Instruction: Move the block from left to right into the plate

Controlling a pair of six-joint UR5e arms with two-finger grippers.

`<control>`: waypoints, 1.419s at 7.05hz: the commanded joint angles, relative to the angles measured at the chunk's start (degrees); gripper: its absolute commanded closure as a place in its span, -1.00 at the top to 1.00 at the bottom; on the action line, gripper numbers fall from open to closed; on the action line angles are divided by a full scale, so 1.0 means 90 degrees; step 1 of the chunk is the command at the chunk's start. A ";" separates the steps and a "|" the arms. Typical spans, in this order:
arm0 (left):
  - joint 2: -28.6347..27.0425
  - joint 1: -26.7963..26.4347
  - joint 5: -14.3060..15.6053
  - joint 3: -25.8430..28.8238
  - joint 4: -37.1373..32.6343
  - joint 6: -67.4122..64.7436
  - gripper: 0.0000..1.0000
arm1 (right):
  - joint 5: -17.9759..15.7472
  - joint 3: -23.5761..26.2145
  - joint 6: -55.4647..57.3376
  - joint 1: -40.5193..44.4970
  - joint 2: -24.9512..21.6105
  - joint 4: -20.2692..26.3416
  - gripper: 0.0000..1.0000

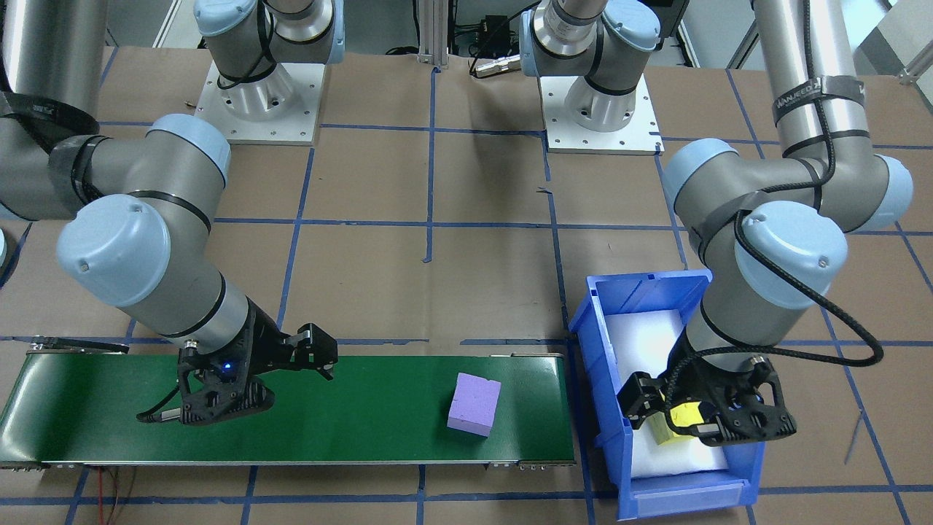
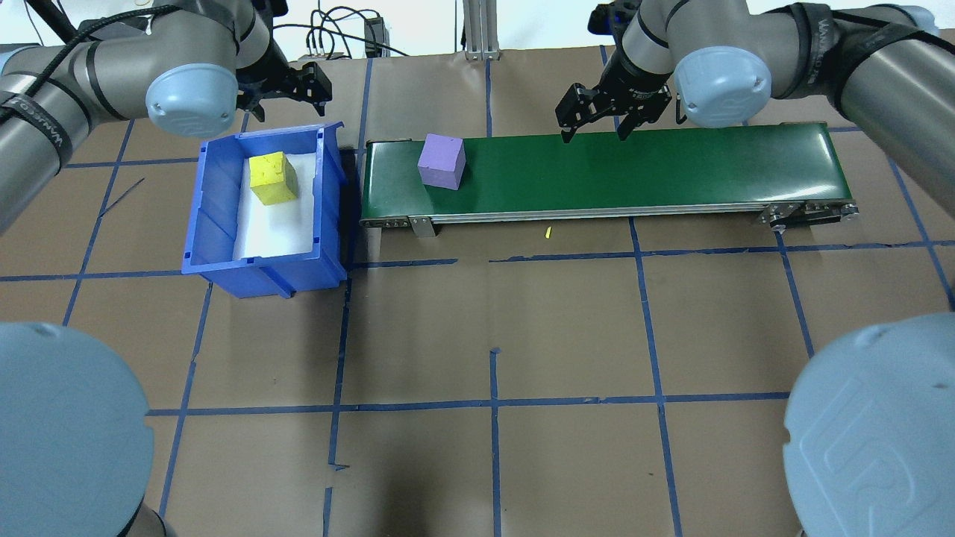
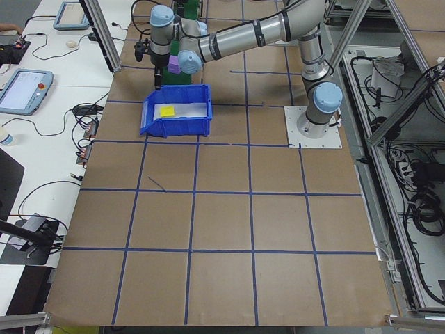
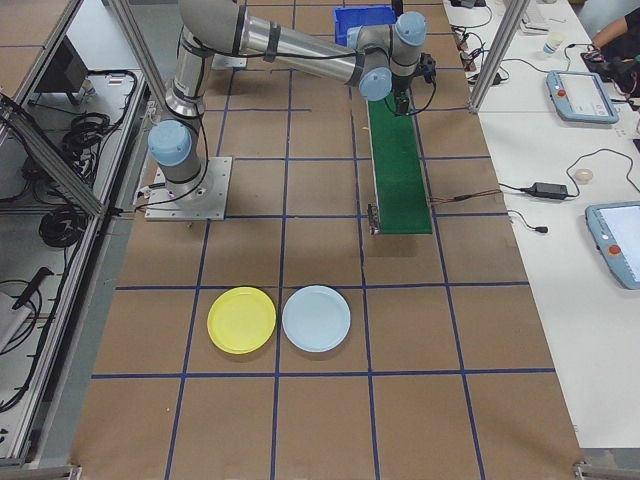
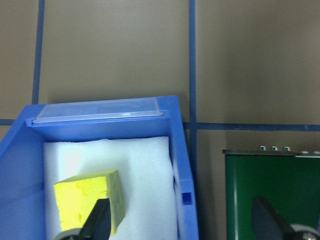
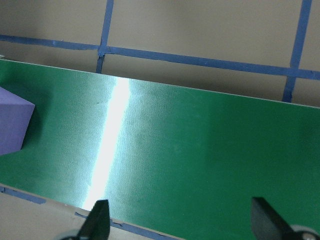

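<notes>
Though unweighed, purple foam block [image 2: 442, 161] on green conveyor belt [image 2: 671, 171]: likely light, soft (grip opposite flat sides); left gripper [image 2: 287, 83] and right gripper [image 2: 595, 119] jaws spread, empty.

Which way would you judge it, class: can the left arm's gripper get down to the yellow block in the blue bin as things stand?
Probably yes. The left gripper hangs open just beyond the blue bin, which has no lid, and the yellow block sits alone on white foam with nothing over it.
</notes>
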 commanded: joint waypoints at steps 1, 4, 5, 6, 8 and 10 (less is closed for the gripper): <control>-0.0378 0.0245 -0.0003 -0.0083 0.0000 -0.0401 1.00 | 0.0015 0.0071 0.0075 0.0000 0.0034 -0.0232 1.00; -0.0438 0.0363 0.0066 -0.0249 0.0019 -0.0375 1.00 | 0.0074 0.0013 0.0231 0.0000 0.0083 -0.0428 1.00; -0.0438 0.0363 0.0037 -0.0336 0.0038 -0.0375 1.00 | 0.0316 0.0051 0.0241 0.0000 0.0131 -0.0582 1.00; -0.0603 0.0382 0.0037 -0.0260 0.0068 -0.0375 0.98 | 0.0347 0.0110 0.0270 0.0000 0.0132 -0.0584 1.00; -0.0683 0.0490 0.0037 -0.0230 0.0078 -0.0345 0.97 | 0.0347 0.0091 0.0755 0.0000 0.0141 -0.0574 1.00; -0.0634 0.0490 0.0027 -0.0191 0.0078 -0.0336 0.97 | 0.0328 0.0042 0.1291 0.0000 0.0161 -0.0574 0.95</control>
